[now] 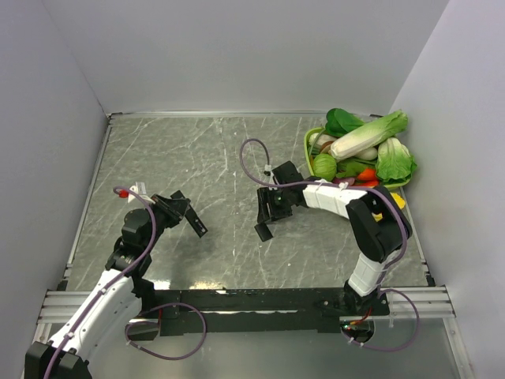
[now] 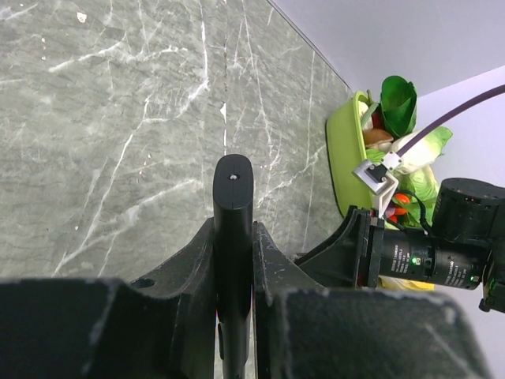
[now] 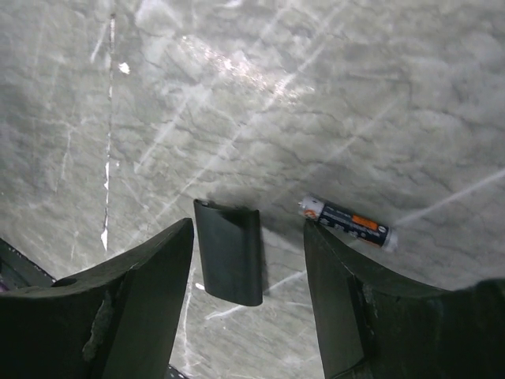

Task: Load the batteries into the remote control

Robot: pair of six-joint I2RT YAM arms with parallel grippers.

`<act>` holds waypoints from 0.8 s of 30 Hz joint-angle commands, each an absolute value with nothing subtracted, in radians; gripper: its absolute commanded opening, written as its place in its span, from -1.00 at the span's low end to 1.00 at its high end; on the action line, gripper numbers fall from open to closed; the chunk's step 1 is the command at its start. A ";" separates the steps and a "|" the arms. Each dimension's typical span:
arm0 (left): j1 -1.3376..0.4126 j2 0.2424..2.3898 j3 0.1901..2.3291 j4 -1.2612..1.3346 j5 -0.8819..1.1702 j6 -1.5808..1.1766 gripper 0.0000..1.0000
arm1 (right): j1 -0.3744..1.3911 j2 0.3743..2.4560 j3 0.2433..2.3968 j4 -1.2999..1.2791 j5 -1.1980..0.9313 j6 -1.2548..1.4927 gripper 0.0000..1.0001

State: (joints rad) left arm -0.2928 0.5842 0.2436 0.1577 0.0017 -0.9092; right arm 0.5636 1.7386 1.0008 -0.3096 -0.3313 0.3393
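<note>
Clamping the remote control (image 2: 233, 189) edge-on in the left pincer (image 2: 233, 260); hovering the right pincer (image 3: 248, 237) spread wide over the bench (image 3: 316, 95), a black cover (image 3: 230, 260) between its fingers (image 3: 150, 300) and one battery (image 3: 347, 223) just beside a fingertip, outside the gap. Fetching that battery, seemingly: next, shift across, straddle, close. Cannot find the second battery or the remote's compartment.

The table (image 1: 197, 150) is grey marble-patterned, veined with thin white streaks. The remote control (image 2: 233, 229) is plain black, and so is the cover (image 3: 230, 251). The battery (image 3: 347, 223) is dark with an orange band and a white end. The basket (image 2: 341, 158) is lime green, its vegetables (image 1: 367, 140) green, white and red.
</note>
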 commanded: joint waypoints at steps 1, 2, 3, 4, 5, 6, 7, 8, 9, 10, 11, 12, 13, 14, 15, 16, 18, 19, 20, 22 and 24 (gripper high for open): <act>-0.298 0.578 0.290 0.192 0.003 -0.888 -0.98 | 0.581 1.735 1.060 -0.307 -0.382 0.241 0.32; -0.298 0.577 0.290 0.190 0.003 -0.888 -0.98 | 0.583 1.727 1.066 -0.330 -0.400 0.218 0.32; -0.298 0.577 0.290 0.192 0.003 -0.887 -0.98 | 0.583 1.720 1.087 -0.351 -0.403 0.195 0.32; -0.298 0.577 0.290 0.192 0.003 -0.887 -0.98 | 0.583 1.706 1.100 -0.371 -0.403 0.143 0.32; -0.298 0.577 0.290 0.192 0.003 -0.887 -0.98 | 0.581 1.701 1.112 -0.392 -0.405 0.111 0.32; -0.298 0.577 0.290 0.193 0.003 -0.887 -0.98 | 0.583 1.697 1.143 -0.444 -0.399 0.076 0.32; -0.298 0.577 0.290 0.192 0.003 -0.887 -0.98 | 0.583 1.692 1.160 -0.472 -0.391 0.013 0.31; -0.298 0.577 0.290 0.192 0.003 -0.887 -0.98 | 0.581 1.692 1.179 -0.506 -0.365 -0.029 0.29; -0.298 0.575 0.288 0.193 0.003 -0.887 -0.98 | 0.583 1.692 1.210 -0.553 -0.354 -0.061 0.28; -0.298 0.575 0.288 0.192 0.003 -0.887 -0.98 | 0.581 1.697 1.225 -0.578 -0.339 -0.121 0.27; -0.298 0.574 0.288 0.193 0.003 -0.887 -0.98 | 0.583 1.700 1.241 -0.600 -0.322 -0.144 0.24; -0.298 0.574 0.288 0.193 0.003 -0.887 -0.98 | 0.583 1.707 1.264 -0.639 -0.286 -0.168 0.22; -0.298 0.572 0.288 0.193 0.002 -0.885 -0.98 | 0.583 1.712 1.273 -0.655 -0.272 -0.211 0.17; -0.298 0.571 0.290 0.192 0.002 -0.885 -0.98 | 0.583 1.716 1.287 -0.667 -0.255 -0.228 0.15; -0.298 0.571 0.291 0.192 0.003 -0.884 -0.98 | 0.583 1.721 1.290 -0.684 -0.217 -0.257 0.11; -0.298 0.569 0.291 0.192 0.003 -0.882 -0.98 | 0.583 1.723 1.293 -0.689 -0.201 -0.271 0.04; -0.298 0.569 0.293 0.192 0.003 -0.879 -0.98 | 0.584 1.735 1.301 -0.707 -0.178 -0.320 0.01; -0.299 0.571 0.293 0.193 0.003 -0.880 -0.98 | 0.584 1.739 1.304 -0.713 -0.175 -0.336 -0.01; -0.298 0.568 0.295 0.195 0.003 -0.879 -0.98 | 0.589 1.743 1.304 -0.712 -0.167 -0.348 -0.01; -0.298 0.568 0.296 0.195 0.003 -0.877 -0.98 | 0.592 1.749 1.299 -0.704 -0.155 -0.386 -0.03; -0.299 0.568 0.298 0.195 0.005 -0.876 -0.98 | 0.597 1.769 1.302 -0.704 -0.146 -0.417 -0.05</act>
